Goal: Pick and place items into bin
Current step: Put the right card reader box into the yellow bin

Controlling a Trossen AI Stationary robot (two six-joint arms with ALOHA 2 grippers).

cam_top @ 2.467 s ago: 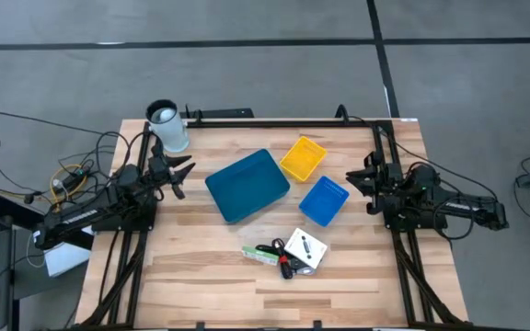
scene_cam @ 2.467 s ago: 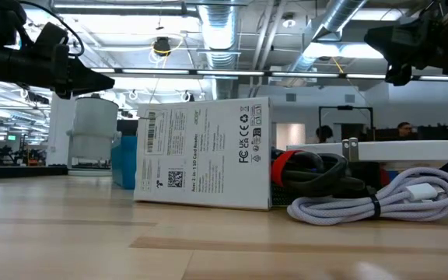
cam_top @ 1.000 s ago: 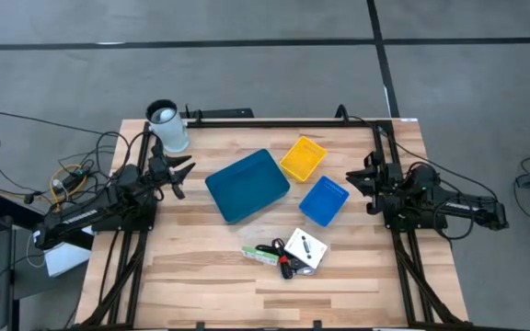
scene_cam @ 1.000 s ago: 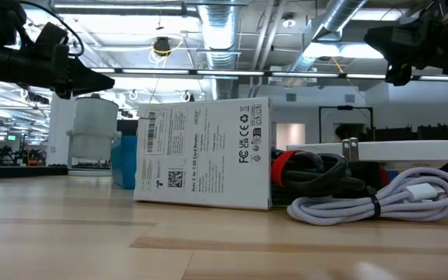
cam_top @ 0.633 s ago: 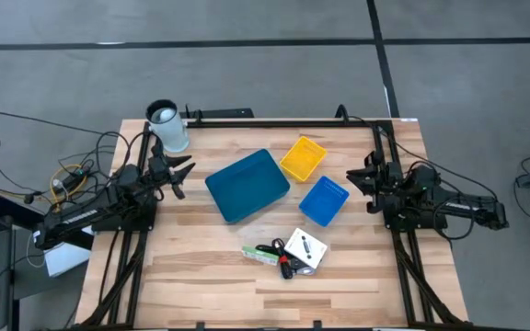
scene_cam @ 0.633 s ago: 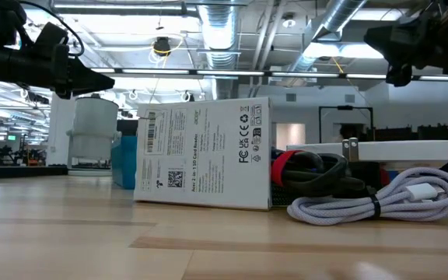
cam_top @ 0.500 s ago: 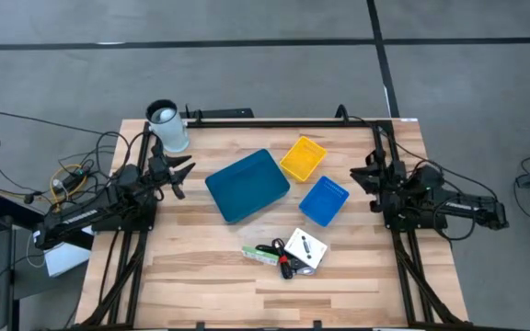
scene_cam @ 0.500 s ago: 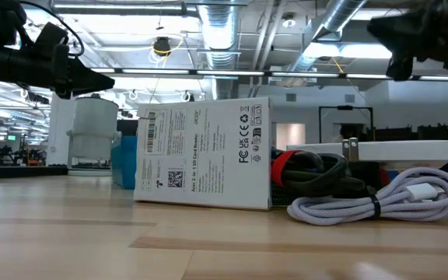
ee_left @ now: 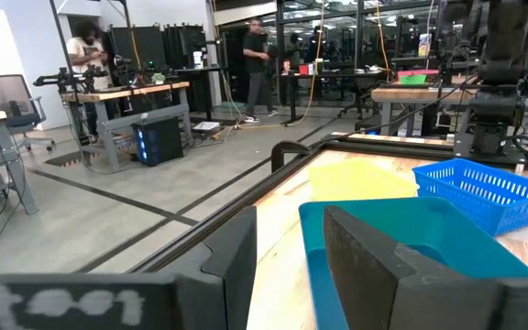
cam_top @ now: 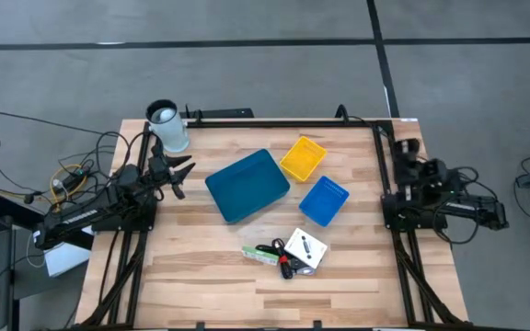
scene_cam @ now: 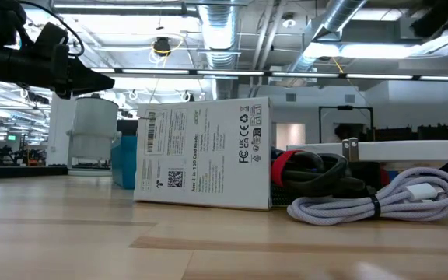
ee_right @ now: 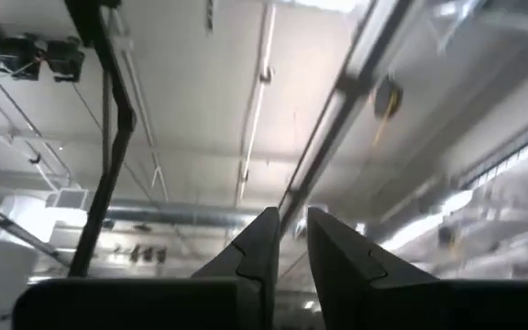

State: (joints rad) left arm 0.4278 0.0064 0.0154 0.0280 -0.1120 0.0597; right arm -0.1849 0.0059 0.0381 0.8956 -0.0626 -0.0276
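Note:
The items lie in a small heap near the table's front edge. They are a white square packet [cam_top: 306, 248], a green stick [cam_top: 259, 255], black pieces [cam_top: 274, 249] and a red piece [cam_top: 285, 269]. In the low view they are a printed white box [scene_cam: 204, 155], a red piece [scene_cam: 285, 162] and a coiled white cable [scene_cam: 379, 198]. My left gripper [cam_top: 184, 170] hovers open and level at the table's left edge, holding nothing. My right gripper [cam_top: 405, 150] is at the right edge, tipped upward. Its fingers [ee_right: 262, 240] stand a slit apart, with nothing between them.
Three bins sit mid-table: a large blue tray [cam_top: 247, 186], a yellow bin [cam_top: 302, 158] and a small blue basket [cam_top: 324, 200]. A white cylinder [cam_top: 167, 127] stands at the far left corner. Bare wood lies along the front edge on both sides of the heap.
My right gripper has risen and tipped upward, drawing back toward the table's right edge. In the low view it has moved up almost out of the picture. The items and the bins have stayed where they were.

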